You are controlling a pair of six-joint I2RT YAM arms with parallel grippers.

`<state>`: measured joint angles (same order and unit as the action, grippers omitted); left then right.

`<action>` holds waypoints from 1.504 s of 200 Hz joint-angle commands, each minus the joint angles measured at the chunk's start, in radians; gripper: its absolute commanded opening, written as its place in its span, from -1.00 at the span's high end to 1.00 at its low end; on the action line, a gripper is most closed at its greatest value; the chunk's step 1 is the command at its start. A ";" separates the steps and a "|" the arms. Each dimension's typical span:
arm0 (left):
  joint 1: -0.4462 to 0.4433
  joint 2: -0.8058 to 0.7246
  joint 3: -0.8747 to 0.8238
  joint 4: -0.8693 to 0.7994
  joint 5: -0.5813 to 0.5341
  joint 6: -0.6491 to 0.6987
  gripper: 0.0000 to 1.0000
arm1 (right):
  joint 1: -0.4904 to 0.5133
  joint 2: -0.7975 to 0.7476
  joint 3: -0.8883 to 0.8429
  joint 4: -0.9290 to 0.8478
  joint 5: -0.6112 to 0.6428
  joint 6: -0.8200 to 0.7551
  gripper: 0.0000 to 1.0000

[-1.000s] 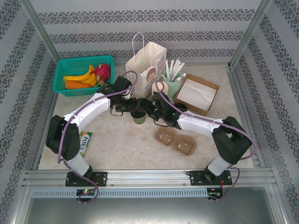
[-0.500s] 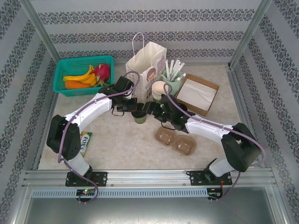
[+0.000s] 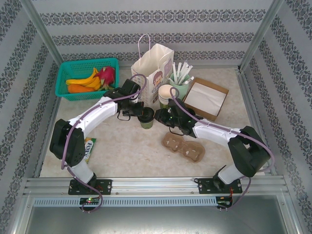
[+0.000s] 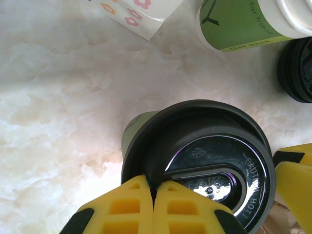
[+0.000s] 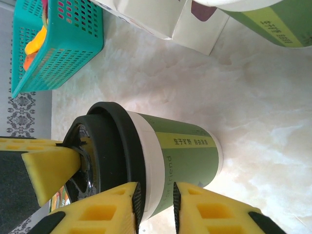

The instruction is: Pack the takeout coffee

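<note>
The takeout coffee stands upright on the marble table in front of the paper bag, a cream and green cup with a black lid. My left gripper reaches in from the left and is shut on the lid's raised rim, at the cup's left side. My right gripper is against the cup's right side. Its jaws stand a narrow gap apart, at the lid's rim, and the cup is far wider than that gap.
A white paper bag stands behind the cup. Right of it are a stack of lidless cups, a mint cup of straws and a brown box. A teal fruit basket is back left. A cardboard cup carrier lies in front. Loose black lids lie nearby.
My right gripper has moved a little to the right and its jaws have narrowed from wide open to a small gap. The left gripper has stayed shut on the lid.
</note>
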<state>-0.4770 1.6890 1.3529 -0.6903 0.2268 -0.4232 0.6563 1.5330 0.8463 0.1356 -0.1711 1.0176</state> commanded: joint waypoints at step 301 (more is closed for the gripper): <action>-0.028 0.109 0.022 -0.102 -0.021 0.043 1.00 | 0.012 0.026 -0.006 0.107 0.036 0.030 0.49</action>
<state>-0.4854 1.7271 1.3994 -0.7021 0.2085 -0.3996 0.6590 1.5208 0.8413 0.2367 -0.1394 1.0233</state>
